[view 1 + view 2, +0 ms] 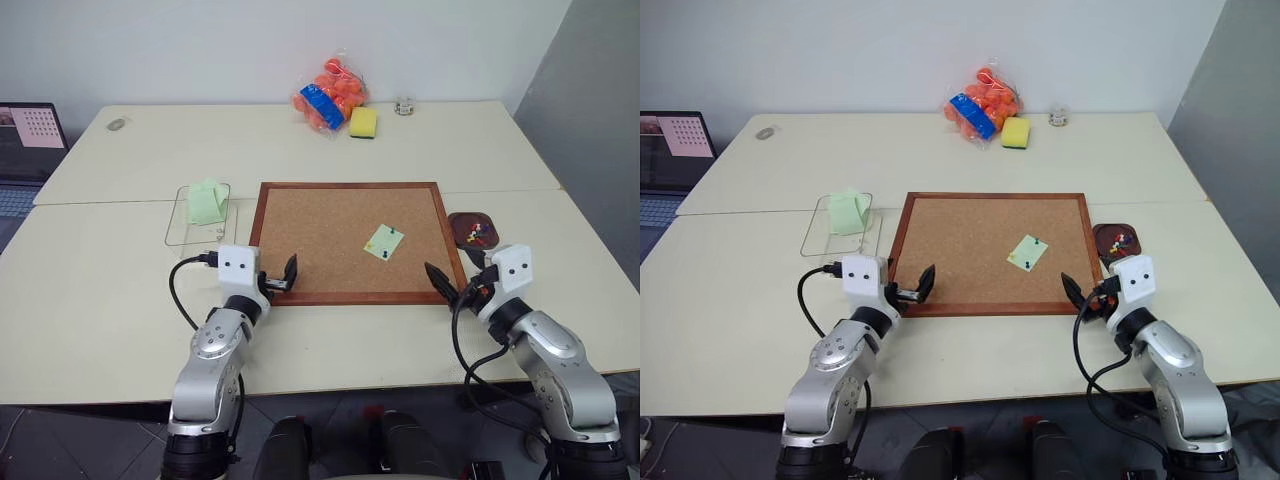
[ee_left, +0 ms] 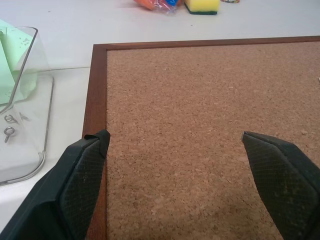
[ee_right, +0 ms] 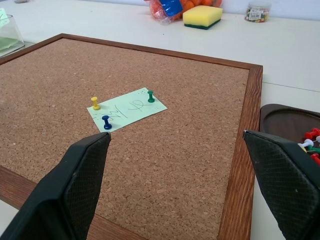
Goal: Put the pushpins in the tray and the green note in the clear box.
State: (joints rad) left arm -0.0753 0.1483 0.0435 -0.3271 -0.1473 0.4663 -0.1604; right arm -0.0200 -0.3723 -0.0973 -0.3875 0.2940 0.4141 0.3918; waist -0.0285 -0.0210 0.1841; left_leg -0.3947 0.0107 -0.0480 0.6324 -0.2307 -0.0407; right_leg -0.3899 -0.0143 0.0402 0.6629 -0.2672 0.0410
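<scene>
While the green note (image 3: 127,109) sits pinned to the corkboard (image 1: 330,235) by three pushpins (image 3: 106,122) (yellow, blue, green heads), it can't go anywhere, so my read is pins come out first.

Both claws are spread wide and hold nothing. Left gripper (image 1: 279,277) hovers over the board's near left frame corner, right gripper (image 1: 458,286) over the near right corner, both well apart from the note. Looks like a ready pose flanking the board.

Right side is the better placed: the tray (image 1: 473,229) is just beside the board's right edge and the note sits in the board's right half. Tray already has several pins in it, red, white and green heads. The clear box (image 1: 197,215) is off the board's left edge, nearer the left arm, with a mint-green folded paper (image 1: 207,202) inside.

Hard to read:
- pins are specks in the head views; colours only resolve in the right wrist view
- tray is cut off at that view's edge, pin count unclear
- two small metal screw eyes (image 2: 9,131) show through the box wall; can't tell if inside or under it
</scene>
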